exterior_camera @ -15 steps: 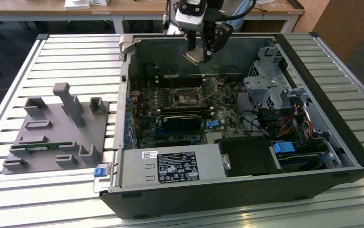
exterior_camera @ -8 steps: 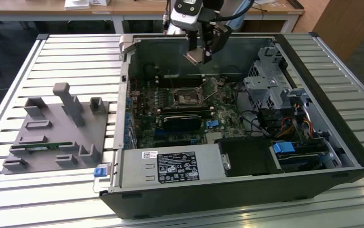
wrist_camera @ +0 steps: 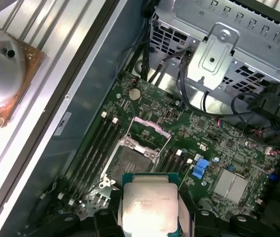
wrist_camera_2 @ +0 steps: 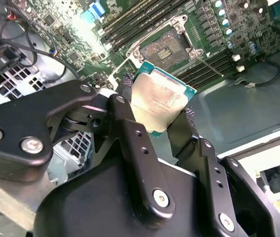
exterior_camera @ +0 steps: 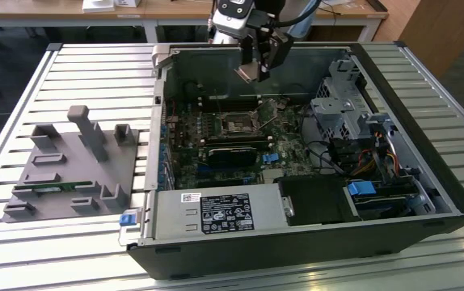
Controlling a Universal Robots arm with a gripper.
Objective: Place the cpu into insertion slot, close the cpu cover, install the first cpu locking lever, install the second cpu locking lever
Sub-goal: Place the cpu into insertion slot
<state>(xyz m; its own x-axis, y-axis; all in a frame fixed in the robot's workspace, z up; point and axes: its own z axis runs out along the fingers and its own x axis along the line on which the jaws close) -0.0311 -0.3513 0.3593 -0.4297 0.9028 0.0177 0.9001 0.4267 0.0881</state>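
Note:
My gripper (exterior_camera: 256,71) is shut on the cpu (wrist_camera_2: 160,101), a flat square chip with a dull silver top and a green edge, pinched between two black fingers (wrist_camera_2: 126,116). In the first wrist view the cpu (wrist_camera: 150,202) hangs in the air, well above the insertion slot (wrist_camera: 130,160). The insertion slot (exterior_camera: 236,124) is a dark square socket with a silvery rim on the green board inside the open computer case; it lies uncovered, well below the gripper. The cpu cover (wrist_camera: 151,127), a thin silvery frame, stands tipped up at the slot's far edge. The insertion slot (wrist_camera_2: 167,48) holds no chip.
A grey fixture plate (exterior_camera: 70,163) with posts and a small green module lies on the slatted table at the exterior view's left. Inside the case are a black block (exterior_camera: 232,154), a power supply (exterior_camera: 215,213), a metal drive cage (exterior_camera: 345,112) with cables, and memory slots (wrist_camera: 98,143).

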